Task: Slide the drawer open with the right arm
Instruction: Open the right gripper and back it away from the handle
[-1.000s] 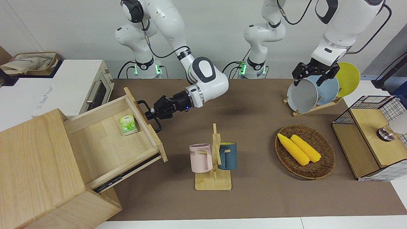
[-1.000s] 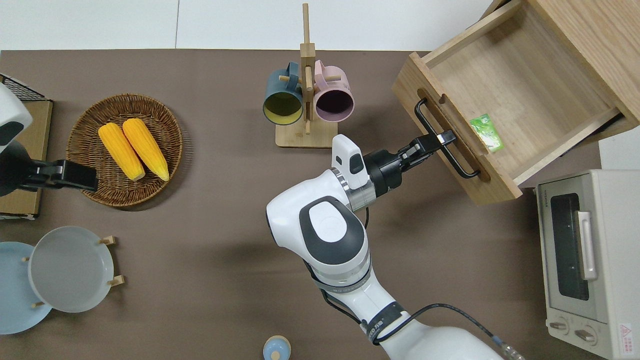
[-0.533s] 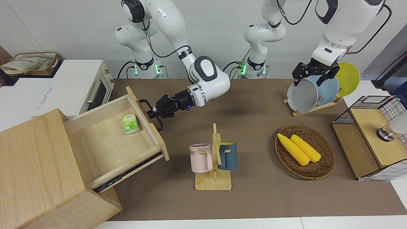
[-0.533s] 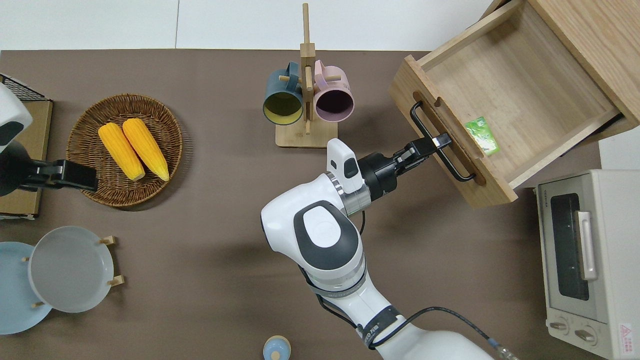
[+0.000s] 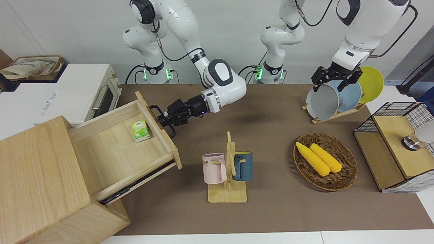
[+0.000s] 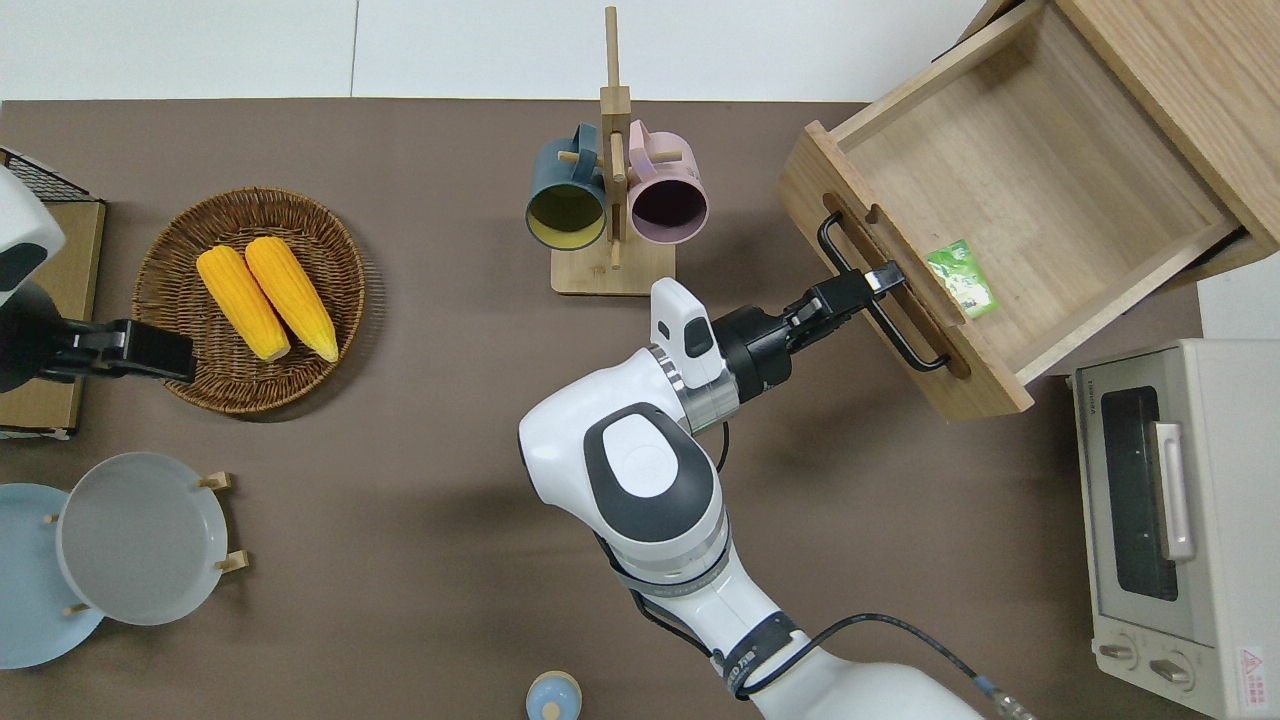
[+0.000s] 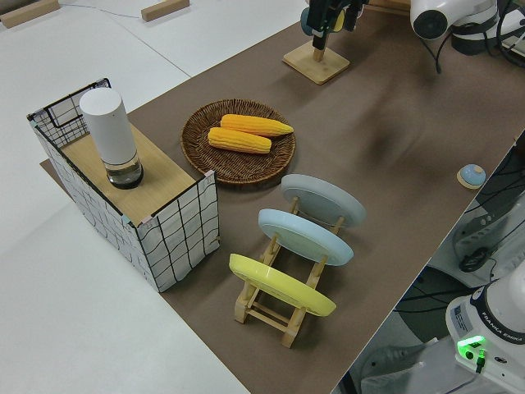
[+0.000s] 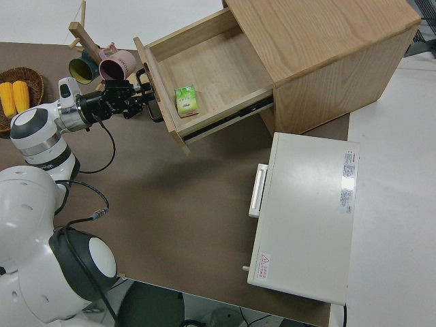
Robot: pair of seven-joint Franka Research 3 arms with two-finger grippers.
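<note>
The right claw [image 6: 868, 285] is opening at the black bar handle [image 6: 880, 300] of the wide light-wood drawer [image 6: 1020, 190], pulled out and holding a small green packet [image 6: 961, 279]; the left arm is parked, its claw wide open.

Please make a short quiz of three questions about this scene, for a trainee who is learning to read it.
1. True or false: the right gripper is shut on the handle of the drawer.
2. What lies inside the drawer? A) a green packet B) a corn cob C) a mug
3. Fill in: the two corn cobs lie in a ____.

Key: 1. False. 2. A, the green packet just inside the drawer's front panel. 3. Wicker basket.
</note>
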